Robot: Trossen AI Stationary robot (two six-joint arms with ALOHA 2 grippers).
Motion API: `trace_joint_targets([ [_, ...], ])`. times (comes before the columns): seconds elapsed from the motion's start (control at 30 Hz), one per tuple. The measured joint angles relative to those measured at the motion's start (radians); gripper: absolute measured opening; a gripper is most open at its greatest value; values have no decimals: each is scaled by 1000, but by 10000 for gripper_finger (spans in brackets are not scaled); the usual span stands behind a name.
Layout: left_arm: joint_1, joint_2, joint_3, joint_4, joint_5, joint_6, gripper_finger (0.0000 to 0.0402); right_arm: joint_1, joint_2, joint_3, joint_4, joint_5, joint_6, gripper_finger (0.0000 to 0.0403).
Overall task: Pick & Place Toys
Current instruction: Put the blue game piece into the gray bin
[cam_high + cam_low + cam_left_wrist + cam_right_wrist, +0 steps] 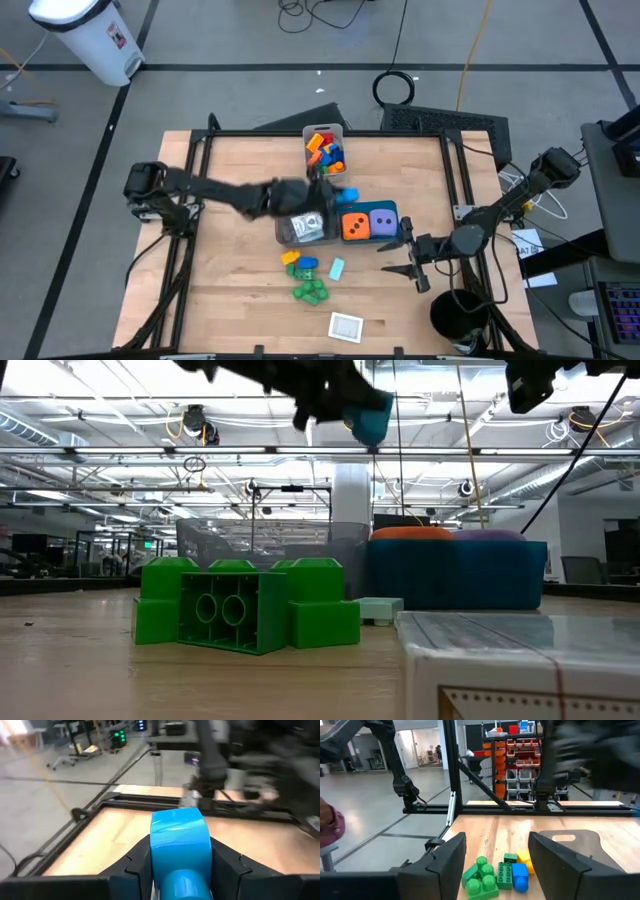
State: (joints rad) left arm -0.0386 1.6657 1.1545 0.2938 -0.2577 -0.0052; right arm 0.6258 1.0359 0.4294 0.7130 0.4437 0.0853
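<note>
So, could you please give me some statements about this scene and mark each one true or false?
1. The left gripper holds a blue brick. True.
2. The right gripper holds a green brick. False: it is open and holds nothing.
3. The orange die and the purple die sit side by side in the teal bin. True.
4. The green bricks lie inside the pale grey bin. False: they lie on the bare table.
5. A white-edged card lies near the table's front edge. True.
</note>
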Motion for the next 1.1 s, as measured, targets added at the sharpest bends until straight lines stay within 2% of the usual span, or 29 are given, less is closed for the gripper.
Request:
trace_joint_targets([
  [0.17,164,0,0,-9,93,-42,141,0,0,0,-16,0,-21,205],
  [0.37,319,4,0,-61,151,-48,141,0,0,0,-23,0,-32,205],
  [0.5,412,25,-66,41,254,-64,141,0,0,0,-23,0,-72,203],
  [0.6,467,37,-120,82,258,-96,141,-3,0,0,-23,0,-75,201],
  [0.73,501,51,-154,81,258,-147,141,-17,0,0,-23,0,-82,201],
  [1.1,491,157,-168,103,257,-156,141,-51,0,0,-52,0,-67,201],
])
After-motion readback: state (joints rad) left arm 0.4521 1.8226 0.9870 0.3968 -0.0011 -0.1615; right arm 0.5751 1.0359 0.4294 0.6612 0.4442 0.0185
